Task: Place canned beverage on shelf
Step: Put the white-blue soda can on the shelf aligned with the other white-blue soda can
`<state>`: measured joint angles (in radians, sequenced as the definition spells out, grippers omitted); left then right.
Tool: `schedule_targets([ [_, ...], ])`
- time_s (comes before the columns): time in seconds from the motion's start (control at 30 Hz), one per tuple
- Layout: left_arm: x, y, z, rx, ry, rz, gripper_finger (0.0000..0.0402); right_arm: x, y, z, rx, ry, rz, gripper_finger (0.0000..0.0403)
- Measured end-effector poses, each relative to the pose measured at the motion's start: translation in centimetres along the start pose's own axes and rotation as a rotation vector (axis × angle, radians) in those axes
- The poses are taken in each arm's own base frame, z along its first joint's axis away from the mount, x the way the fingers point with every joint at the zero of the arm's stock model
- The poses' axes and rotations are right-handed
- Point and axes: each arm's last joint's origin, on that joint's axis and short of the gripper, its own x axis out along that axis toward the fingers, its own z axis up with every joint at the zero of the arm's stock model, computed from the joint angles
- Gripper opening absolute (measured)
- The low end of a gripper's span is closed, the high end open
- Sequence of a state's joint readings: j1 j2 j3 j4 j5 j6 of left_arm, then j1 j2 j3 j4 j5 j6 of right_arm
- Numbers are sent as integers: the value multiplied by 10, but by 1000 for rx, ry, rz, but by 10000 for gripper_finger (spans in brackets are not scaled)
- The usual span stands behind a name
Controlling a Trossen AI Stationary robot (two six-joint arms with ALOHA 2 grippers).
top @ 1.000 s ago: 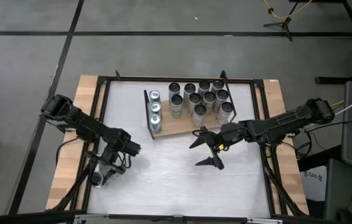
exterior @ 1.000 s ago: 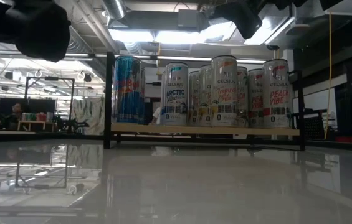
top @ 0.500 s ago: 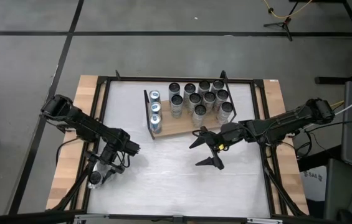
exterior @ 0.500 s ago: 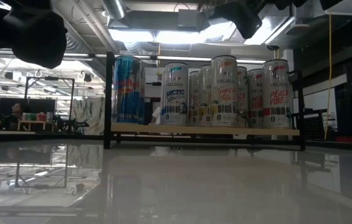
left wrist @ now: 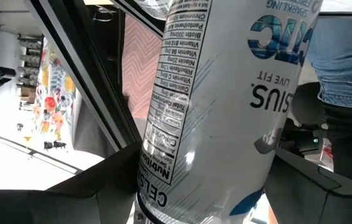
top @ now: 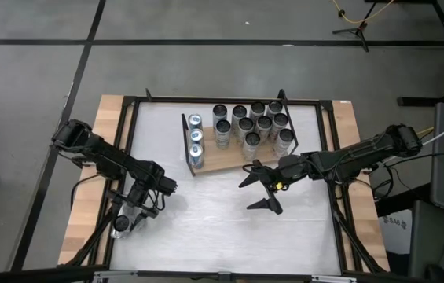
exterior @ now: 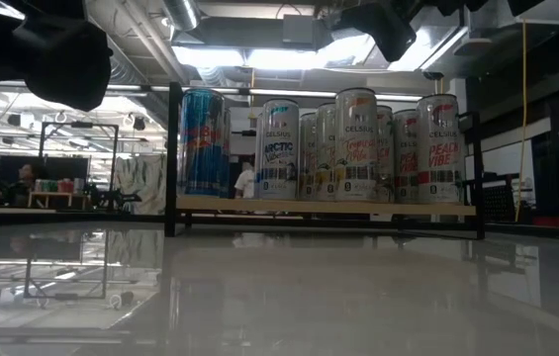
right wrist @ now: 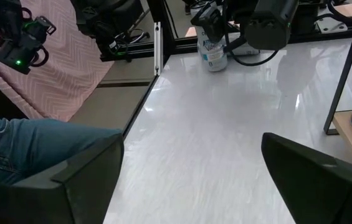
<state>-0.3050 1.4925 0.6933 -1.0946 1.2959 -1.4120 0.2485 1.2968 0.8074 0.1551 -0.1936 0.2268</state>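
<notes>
Clamped on either side of a tall white Celsius beverage can (left wrist: 213,106), the left gripper's (top: 124,221) dark fingers (left wrist: 110,180) hold it at the tabletop's left edge, well apart from the light-brown wooden shelf with black wire frame ends (top: 229,159). Seen from above, the can (top: 119,224) sits low beside the black table frame, its black top showing; the right wrist view places the same can (right wrist: 212,46) upright on the white tabletop (top: 206,212) with the left arm closed over it. Farther out, the right gripper (top: 259,189) hangs just in front of the shelf with its fingers spread wide and empty. A row of blue cans (top: 196,141) fills the shelf's left end and a cluster of black-topped cans (top: 253,124) its right half, leaving bare board along the near edge. To do this step well, I judge the can should be lifted straight and kept upright, carried clear of the frame post, then lowered onto bare board without nudging neighbouring cans. A person in a white top (right wrist: 51,68) stands beyond the tabletop.
</notes>
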Motion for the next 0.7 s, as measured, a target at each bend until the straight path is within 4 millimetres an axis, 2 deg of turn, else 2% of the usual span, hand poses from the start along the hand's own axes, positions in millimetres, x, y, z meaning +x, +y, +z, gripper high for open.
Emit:
schedule_targets([
  [0.7, 0, 0, 1, 67, -46, 6, 289, 0, 0, 0, -1, 1, 0, 376],
])
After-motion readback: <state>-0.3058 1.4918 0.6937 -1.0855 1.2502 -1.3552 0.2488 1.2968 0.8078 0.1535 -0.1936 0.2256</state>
